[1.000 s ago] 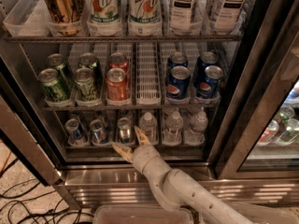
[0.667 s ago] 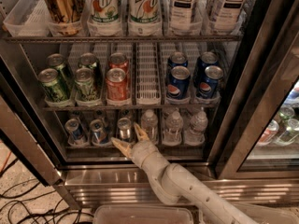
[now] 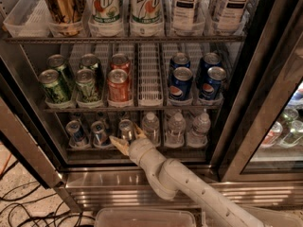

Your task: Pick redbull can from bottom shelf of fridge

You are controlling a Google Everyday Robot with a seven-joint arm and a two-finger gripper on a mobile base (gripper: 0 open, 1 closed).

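The fridge (image 3: 118,184) stands open in front of me. Its bottom shelf (image 3: 90,149) holds three slim redbull cans, left (image 3: 75,129), middle (image 3: 99,131) and right (image 3: 125,126), with silver tops. My gripper (image 3: 128,138) reaches in at the shelf's front, right at the right-hand redbull can. Its fingers are spread: one fingertip (image 3: 118,145) lies low on the can's left, the other (image 3: 139,131) is on its right, beside a water bottle (image 3: 151,126). The can stands upright on the shelf between them.
More water bottles (image 3: 176,127) stand to the right on the same shelf. The rack above holds green cans (image 3: 54,85), a red can (image 3: 118,84) and Pepsi cans (image 3: 181,82). The dark door frame (image 3: 265,103) is on the right. Cables (image 3: 19,207) lie on the floor at left; a grey bin (image 3: 142,216) is below.
My gripper has pushed further into the bottom shelf and slightly left, so its fingers now straddle the right-hand redbull can. The cans have not moved.
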